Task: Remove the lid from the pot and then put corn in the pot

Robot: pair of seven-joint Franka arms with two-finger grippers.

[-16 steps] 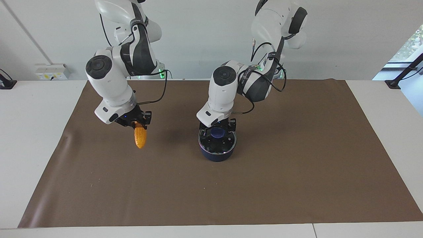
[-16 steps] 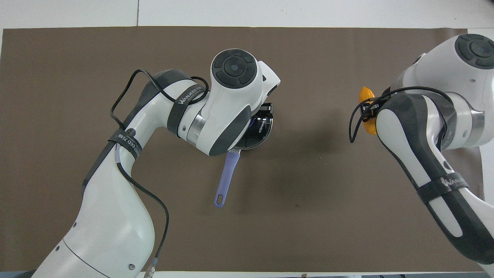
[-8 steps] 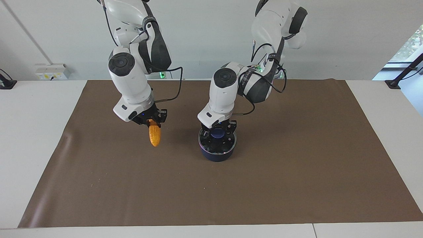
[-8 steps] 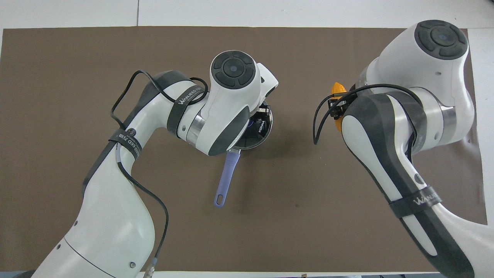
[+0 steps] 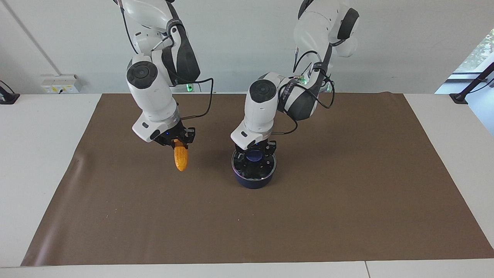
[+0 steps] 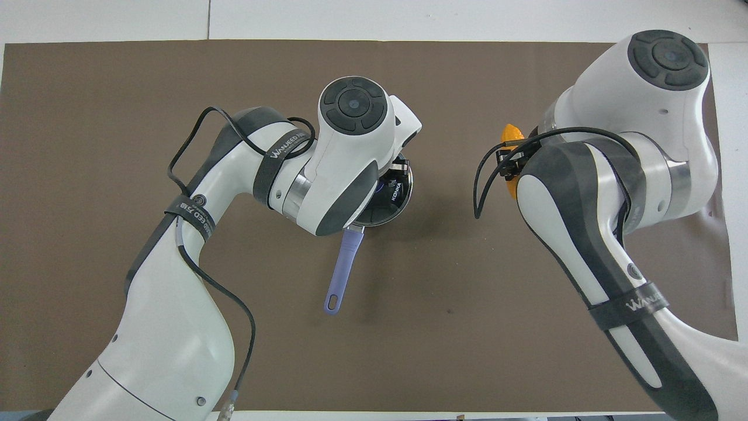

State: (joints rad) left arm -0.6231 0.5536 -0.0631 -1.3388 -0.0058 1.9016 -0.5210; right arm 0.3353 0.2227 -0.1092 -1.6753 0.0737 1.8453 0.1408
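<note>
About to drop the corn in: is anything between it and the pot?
Yes. The lid sits on the pot, with the left pincer at its knob. The right pincer holds the corn over the mat.

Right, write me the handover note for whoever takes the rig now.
Left gripper: down on the lid, shut on its blue knob.
Right gripper: shut on the corn, held in the air over the brown mat, toward the right arm's end from the pot.
Pot: mid-mat, handle pointing toward the robots.
Done: corn picked up.
Left: lift the lid off, then put the corn into the pot.
</note>
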